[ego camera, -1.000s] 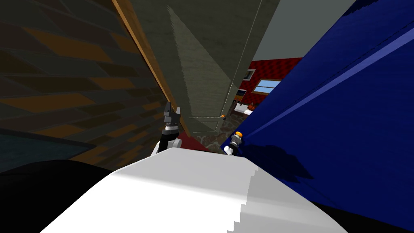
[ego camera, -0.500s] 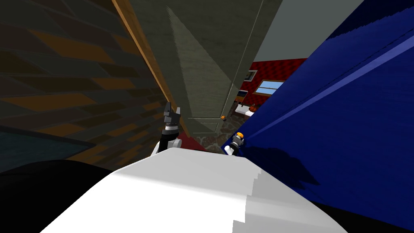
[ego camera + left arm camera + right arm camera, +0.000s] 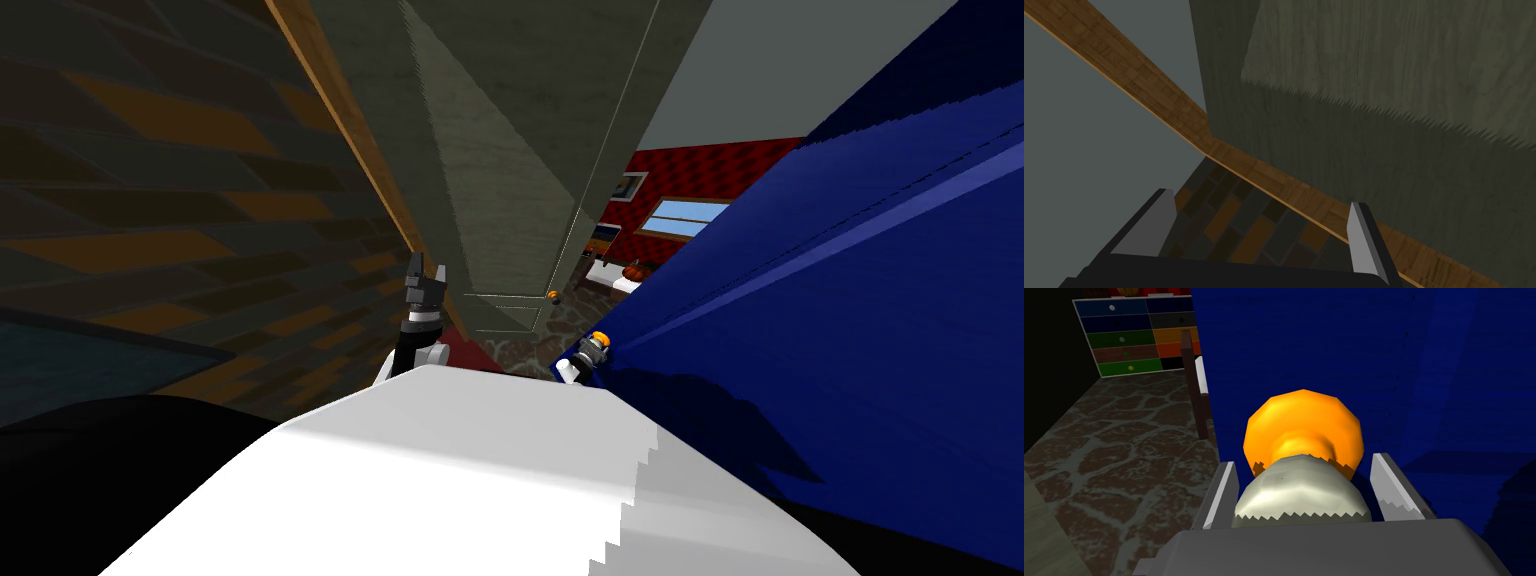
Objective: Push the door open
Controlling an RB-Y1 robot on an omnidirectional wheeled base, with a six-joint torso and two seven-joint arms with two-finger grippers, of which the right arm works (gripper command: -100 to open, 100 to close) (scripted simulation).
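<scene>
A deep blue door (image 3: 820, 330) stands ajar on my right and spreads across the right wrist view (image 3: 1374, 363). Its orange knob (image 3: 598, 338) ends in a pale grey rounded part (image 3: 1301, 493). My right gripper (image 3: 590, 350) is at the door's free edge, shut on that knob (image 3: 1304, 423), with one finger on each side of the pale part. My left gripper (image 3: 425, 272) is raised in front of my chest, open and holding nothing (image 3: 1261, 199), pointing at a wooden trim strip (image 3: 1264, 175).
A grey-green panel (image 3: 500, 170) with a small orange knob (image 3: 552, 294) stands close ahead, left of the gap. A patterned brick wall (image 3: 150, 200) is on my left. Through the gap lie a stone-pattern floor (image 3: 1124, 453), coloured drawers (image 3: 1134, 333) and a red wall with a window (image 3: 690, 215).
The blue door has swung further away to the right, widening the gap and showing more of the red room. My right gripper has gone slightly right with the knob. The left arm is still.
</scene>
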